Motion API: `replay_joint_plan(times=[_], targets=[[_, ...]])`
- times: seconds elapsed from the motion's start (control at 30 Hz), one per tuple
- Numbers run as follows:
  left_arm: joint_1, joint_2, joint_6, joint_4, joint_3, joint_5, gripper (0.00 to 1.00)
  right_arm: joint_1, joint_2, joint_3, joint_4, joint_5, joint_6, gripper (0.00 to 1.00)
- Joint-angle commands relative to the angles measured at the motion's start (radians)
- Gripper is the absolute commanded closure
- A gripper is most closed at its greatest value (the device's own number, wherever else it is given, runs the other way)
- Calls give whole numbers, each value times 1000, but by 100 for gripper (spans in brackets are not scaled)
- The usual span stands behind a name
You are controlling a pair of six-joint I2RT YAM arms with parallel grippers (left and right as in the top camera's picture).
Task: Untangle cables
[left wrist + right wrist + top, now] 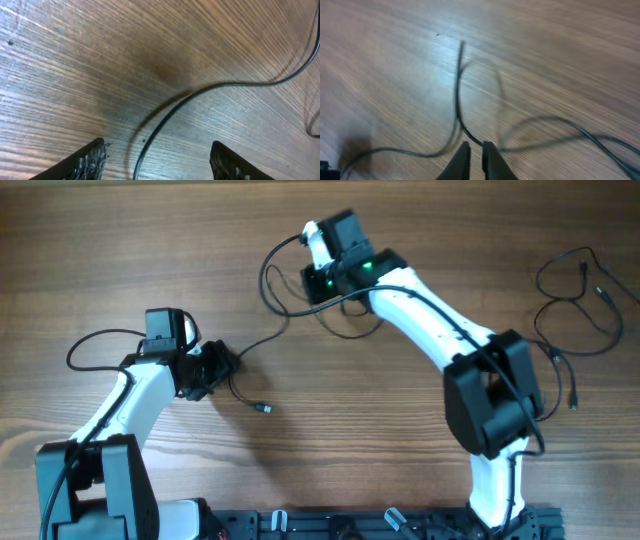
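A thin black cable (268, 292) loops in the middle of the table and runs down-left to a small plug (264, 409). My right gripper (311, 244) is slightly open and empty above this cable (458, 95); its shadow falls beside it. The right fingertips (475, 148) have no cord between them. My left gripper (218, 368) is open and low over the table. The same thin cable (200, 91) lies on the wood between its two fingers (157, 157), touching neither. A second cable (580, 295) lies in loose loops at the far right.
The wooden table (120, 250) is bare at the far left and back. The right arm's elbow (495, 395) stands next to the second cable's lower end (573, 402). A thicker arm cable (95, 340) arcs left of the left wrist.
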Motion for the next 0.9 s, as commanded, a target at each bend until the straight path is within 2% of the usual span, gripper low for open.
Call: replay_joint_plan(times=[0.0, 0.07, 0.13, 0.23, 0.3, 0.4, 0.5, 0.57, 0.67, 0.87], targets=[[5, -14, 15, -12, -3, -17, 31, 44, 66, 8, 34, -57, -17, 78], [5, -14, 15, -18, -3, -17, 31, 61, 81, 8, 51, -56, -17, 72], [5, -14, 15, -19, -3, -17, 31, 67, 86, 8, 68, -32, -17, 58], [5, -14, 15, -19, -3, -17, 31, 66, 86, 9, 75, 49, -18, 58], [5, -14, 15, -19, -3, -17, 31, 66, 86, 9, 86, 93, -21, 52], [5, -14, 15, -19, -3, -17, 31, 65, 73, 9, 96, 95, -87, 49], [5, -14, 15, -19, -3, -17, 31, 65, 59, 9, 77, 98, -123, 43], [5, -14, 15, -19, -3, -17, 31, 65, 58, 9, 45, 168, -91, 42], [5, -14, 15, -19, -3, -17, 31, 55, 58, 9, -13, 296, 58, 42], [5, -14, 15, -19, -3, -16, 31, 47, 103, 9, 15, 274, 62, 42]])
